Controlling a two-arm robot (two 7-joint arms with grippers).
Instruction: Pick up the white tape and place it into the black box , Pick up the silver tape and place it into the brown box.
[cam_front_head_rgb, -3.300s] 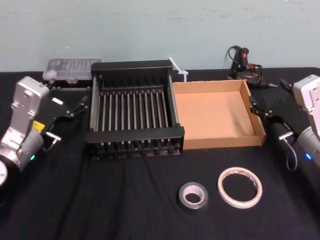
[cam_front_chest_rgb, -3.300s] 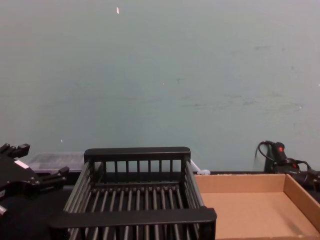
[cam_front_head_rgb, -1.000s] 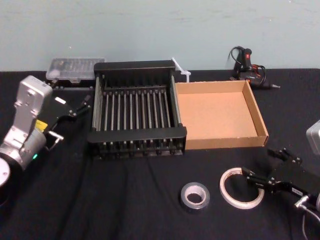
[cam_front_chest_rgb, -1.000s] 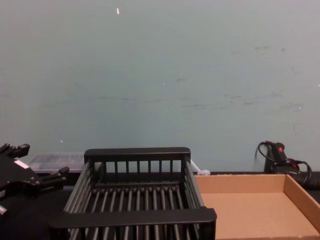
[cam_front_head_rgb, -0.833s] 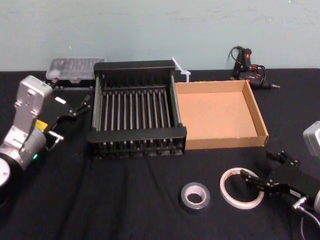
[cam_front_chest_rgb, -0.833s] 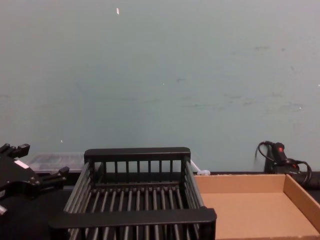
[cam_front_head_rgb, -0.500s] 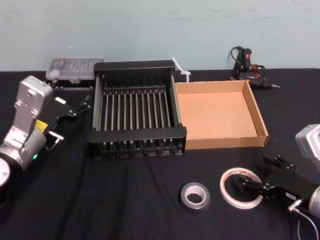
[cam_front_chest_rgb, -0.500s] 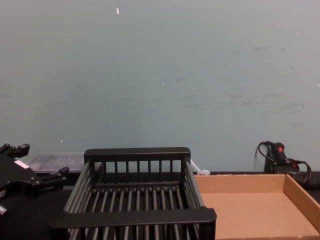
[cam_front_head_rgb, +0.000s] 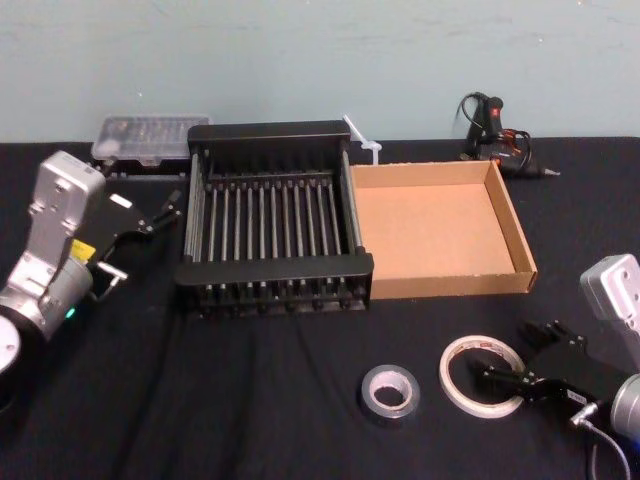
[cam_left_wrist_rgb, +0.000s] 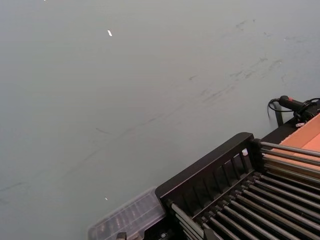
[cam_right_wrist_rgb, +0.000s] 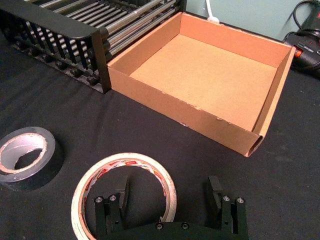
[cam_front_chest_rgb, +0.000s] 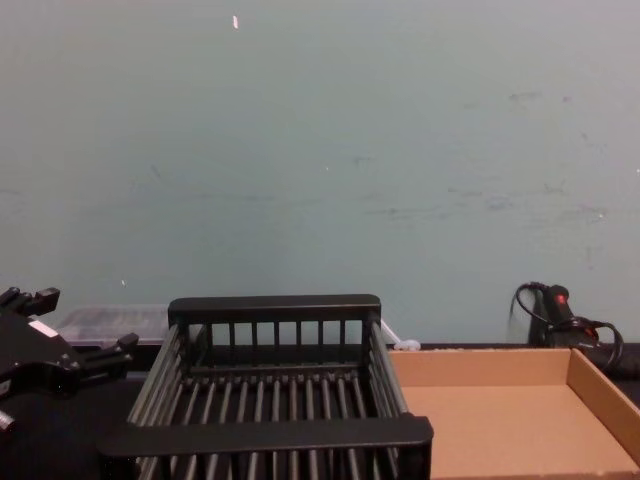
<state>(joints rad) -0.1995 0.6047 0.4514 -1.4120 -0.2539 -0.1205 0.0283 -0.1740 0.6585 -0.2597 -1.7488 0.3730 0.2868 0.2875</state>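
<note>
Fingers of the right gripper stand spread apart low over the counter at the near right, straddling the wall of the white tape. In the right wrist view one finger sits inside the ring's hole and the other outside it, on the side away from the silver tape. Nothing is clamped between them, and whether they touch the ring I cannot tell. The white tape lies flat on the black cloth, in front of the brown box and apart from it, with red marks showing on its inner face. The silver tape lies flat just to its left, close by but not touching, in front of the brown box's near left corner. The black box stands on the brown box's left, side by side with it, their walls against each other. The left gripper hangs off to the left of the black box, its fingers parted with nothing between them. Behind the black box's left corner lies a clear case, and behind the brown box's right corner a black tool with a cable.
</note>
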